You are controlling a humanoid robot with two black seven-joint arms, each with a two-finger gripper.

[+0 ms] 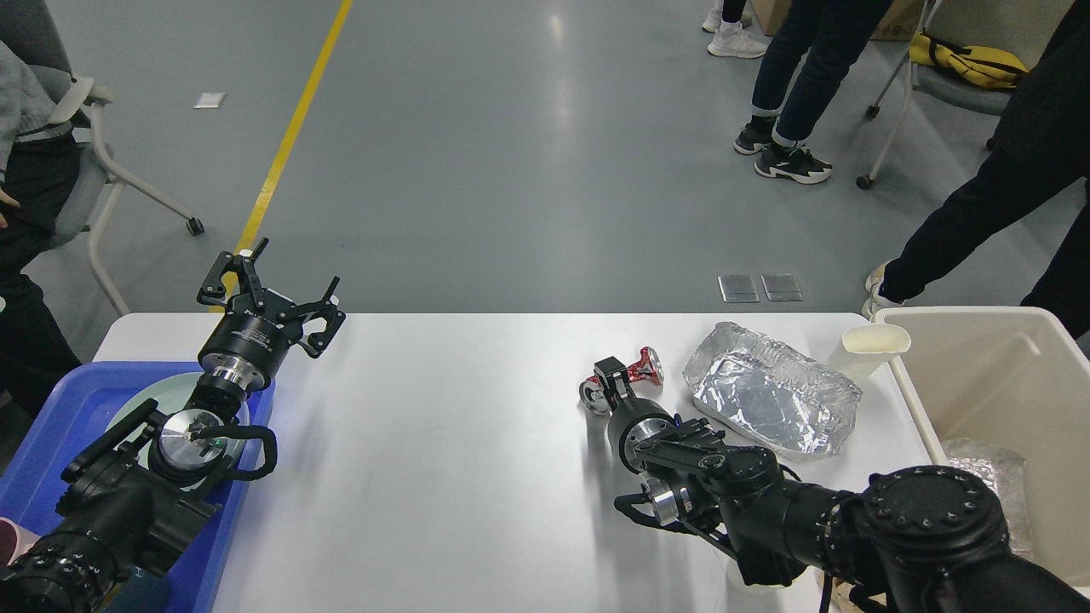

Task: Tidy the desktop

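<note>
Partly hidden red can (pixel 639 369) behind right pincer (pixel 610 380), grip unclear; left pincer (pixel 271 288) spread wide above desktop (pixel 443 443).

No text legible — labels too small

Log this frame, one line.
left gripper: open, idle | right gripper: on crushed can, grip unclear | foil tray: on desktop

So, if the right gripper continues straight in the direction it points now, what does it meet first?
Most likely the crushed red can: the right gripper already sits at it, on the desktop. Whether they touch is unclear.
</note>
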